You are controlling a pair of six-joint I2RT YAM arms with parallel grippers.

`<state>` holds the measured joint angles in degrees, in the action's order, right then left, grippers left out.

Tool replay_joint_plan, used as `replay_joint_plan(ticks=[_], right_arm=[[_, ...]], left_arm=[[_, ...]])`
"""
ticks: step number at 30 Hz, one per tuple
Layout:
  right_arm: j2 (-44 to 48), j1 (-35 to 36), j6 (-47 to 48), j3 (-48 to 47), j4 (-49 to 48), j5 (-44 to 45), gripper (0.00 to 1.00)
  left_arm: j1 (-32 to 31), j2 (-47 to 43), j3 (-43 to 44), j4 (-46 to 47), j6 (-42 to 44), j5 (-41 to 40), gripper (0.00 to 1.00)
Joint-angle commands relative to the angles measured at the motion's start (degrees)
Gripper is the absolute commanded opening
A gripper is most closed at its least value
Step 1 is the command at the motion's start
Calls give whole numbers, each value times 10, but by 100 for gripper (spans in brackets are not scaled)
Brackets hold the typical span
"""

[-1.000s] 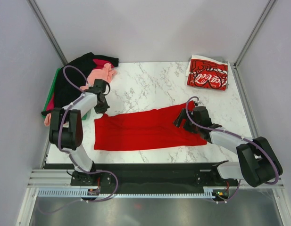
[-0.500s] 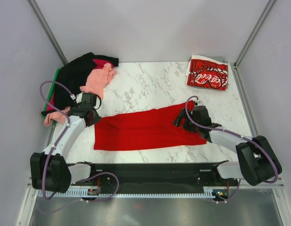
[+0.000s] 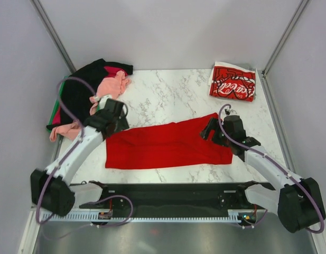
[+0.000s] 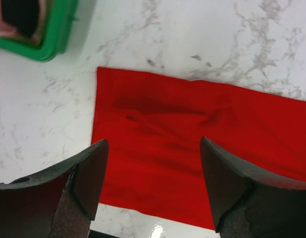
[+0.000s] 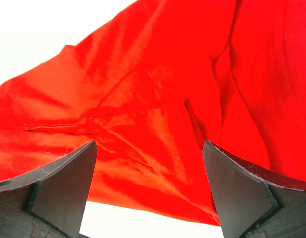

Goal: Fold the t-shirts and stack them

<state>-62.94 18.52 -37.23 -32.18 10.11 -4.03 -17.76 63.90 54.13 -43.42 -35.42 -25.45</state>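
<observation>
A plain bright red t-shirt (image 3: 168, 145) lies folded into a long strip across the marble table (image 3: 168, 98). My left gripper (image 3: 119, 125) hovers open over its left end, nothing between the jaws. In the left wrist view the left gripper (image 4: 153, 143) frames the red t-shirt (image 4: 202, 124) and its left edge. My right gripper (image 3: 208, 130) stands open above the strip's right end; in the right wrist view the right gripper (image 5: 150, 145) is just over wrinkled red cloth (image 5: 143, 89). A folded Coca-Cola t-shirt (image 3: 233, 82) rests at the back right.
A heap of black, pink and magenta shirts (image 3: 89, 92) sits on a green tray (image 3: 56, 108) at the back left; the tray's corner (image 4: 53, 39) shows in the left wrist view. Grey walls close in both sides and the back.
My left gripper has opened; it swung out to the left and came back over the strip's left end. The right gripper shifted slightly right. The red shirt has not moved.
</observation>
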Motion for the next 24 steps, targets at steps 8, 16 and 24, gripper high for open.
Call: replay_joint_plan(ticks=[8,16,24], right_arm=[[27,1,16,-25,69,25,96],[24,0,11,-10,72,36,97],[-110,1,-29,-69,62,59,98]], left_arm=[[-43,355,223,2,64,19,68],[-51,231,2,18,-45,83,61],[-54,122,-26,23,-48,78,64]])
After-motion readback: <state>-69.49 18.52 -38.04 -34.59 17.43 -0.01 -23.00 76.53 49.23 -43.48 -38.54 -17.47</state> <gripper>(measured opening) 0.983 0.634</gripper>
